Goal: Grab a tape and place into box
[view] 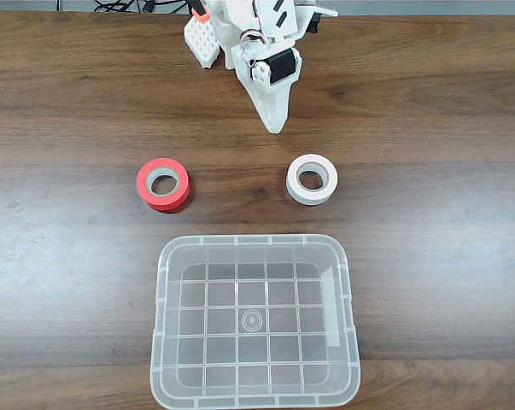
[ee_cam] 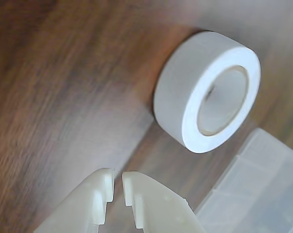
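Observation:
The white tape (view: 312, 197) lies flat on the wooden table, right of centre and just beyond the box's far right corner. In the wrist view the tape (ee_cam: 178, 92) is at the upper right, its hollow centre showing. The clear box (view: 255, 242) stands empty at the near edge, and a corner of the box (ee_cam: 263, 187) shows at the lower right of the wrist view. My gripper (view: 276, 125) hovers behind the tape, slightly to its left in the fixed view. In the wrist view the gripper (ee_cam: 117, 178) is shut on nothing, its tips a short way from the roll.
A red-orange tape roll with a grey core (view: 144, 180) lies to the left of the white one, beyond the box's far left corner. The arm's white base (view: 240, 34) stands at the table's far edge. Bare wood surrounds the rolls.

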Tool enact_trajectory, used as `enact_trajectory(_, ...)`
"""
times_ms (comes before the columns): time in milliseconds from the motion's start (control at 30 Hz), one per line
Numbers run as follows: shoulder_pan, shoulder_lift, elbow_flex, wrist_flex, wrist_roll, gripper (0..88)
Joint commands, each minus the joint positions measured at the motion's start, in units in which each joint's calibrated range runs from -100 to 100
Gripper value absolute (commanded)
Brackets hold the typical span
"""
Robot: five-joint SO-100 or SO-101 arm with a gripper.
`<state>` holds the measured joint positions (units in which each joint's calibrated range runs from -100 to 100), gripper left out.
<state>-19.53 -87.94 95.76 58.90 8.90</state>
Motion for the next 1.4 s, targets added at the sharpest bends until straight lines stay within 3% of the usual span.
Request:
enact_trajectory(0,-0.3,12.4,-13.5,-3.2,-0.2,1.4)
enact_trajectory(600,-0.2,63.2,-51.1,-3.7,-0.9,2.5)
enact_trajectory(900,-1.5,74.8,-55.4,-2.0,-1.5,26.0)
enact_trajectory(1200,-3.4,80.9,-55.5,-3.0,-1.4,25.9)
enact_trajectory(1367,-2.6,84.3,-55.6,-8.4,-0.8,15.2)
